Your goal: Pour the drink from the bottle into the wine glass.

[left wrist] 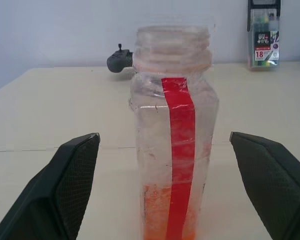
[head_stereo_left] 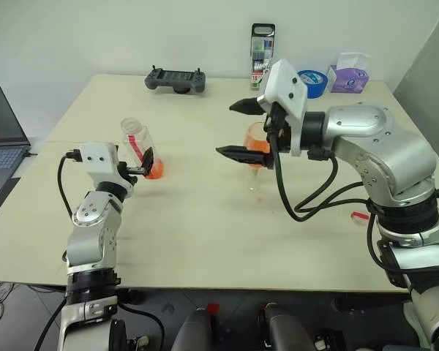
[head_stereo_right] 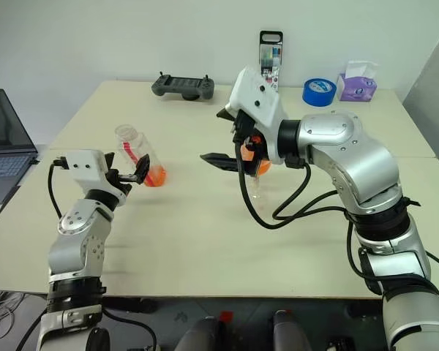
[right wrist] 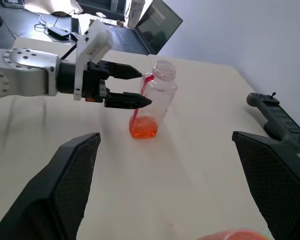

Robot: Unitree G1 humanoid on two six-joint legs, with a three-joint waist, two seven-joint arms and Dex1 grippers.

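The uncapped bottle (left wrist: 172, 135) with a red strip stands between the released left gripper (head_stereo_left: 137, 165) jaws; right gripper (head_stereo_left: 243, 129) spread; far marker pack (left wrist: 263, 33) reads "18"

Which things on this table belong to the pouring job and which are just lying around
Job:
bottle, uncapped, upright
drink, a little left in the bottle
wine glass, drink inside

Lying about:
game controller
marker pack
blue tape roll
tissue box
laptop
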